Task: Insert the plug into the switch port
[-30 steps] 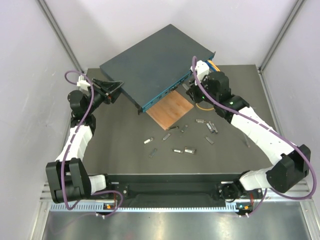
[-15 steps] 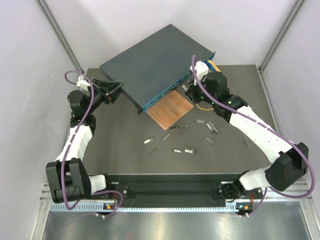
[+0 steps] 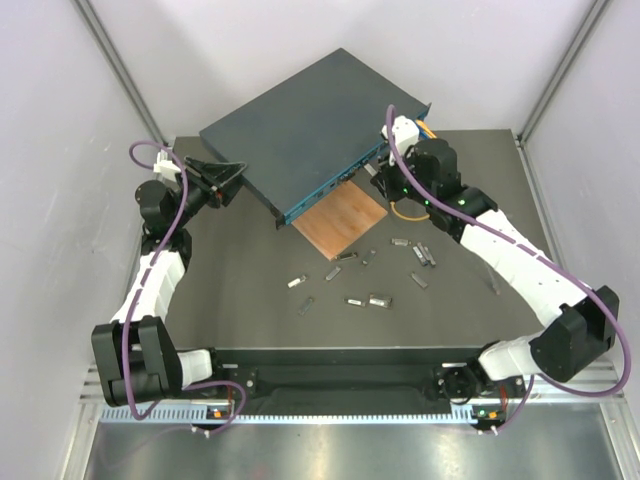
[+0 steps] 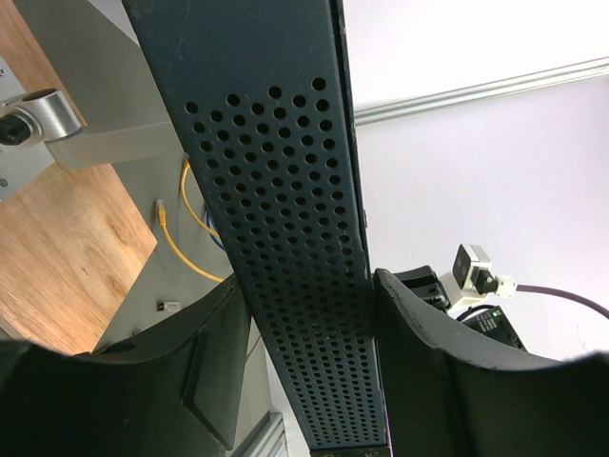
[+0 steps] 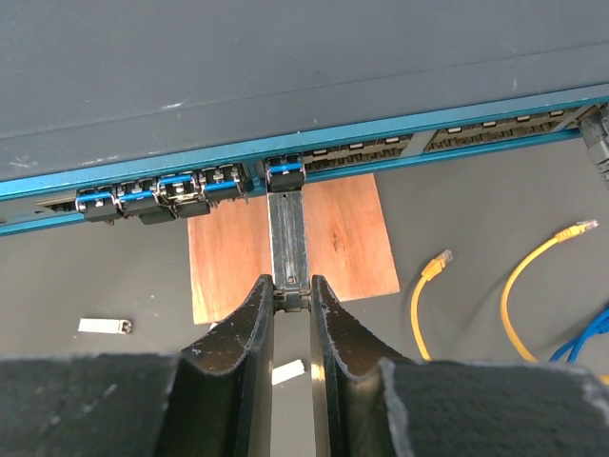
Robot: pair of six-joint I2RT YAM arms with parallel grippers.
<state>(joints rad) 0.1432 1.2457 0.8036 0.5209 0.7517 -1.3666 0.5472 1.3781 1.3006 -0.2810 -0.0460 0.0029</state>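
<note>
The right gripper (image 5: 290,297) is closed on the plug (image 5: 287,228), and the plug's front end is in a port (image 5: 284,174) of the switch (image 5: 285,76). I cannot tell if it is fully seated. The left gripper (image 4: 306,328) clamps the switch's side. A last push and the release seem left to do.

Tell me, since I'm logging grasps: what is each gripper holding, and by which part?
Right gripper: the plug, by its rear end. Left gripper: the switch, across its perforated side wall.

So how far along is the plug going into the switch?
Done: the left hand clamps the switch, the right hand grips the plug. In hand: its tip sits at a port mouth. Left: most of the plug is outside, so push it home.
</note>
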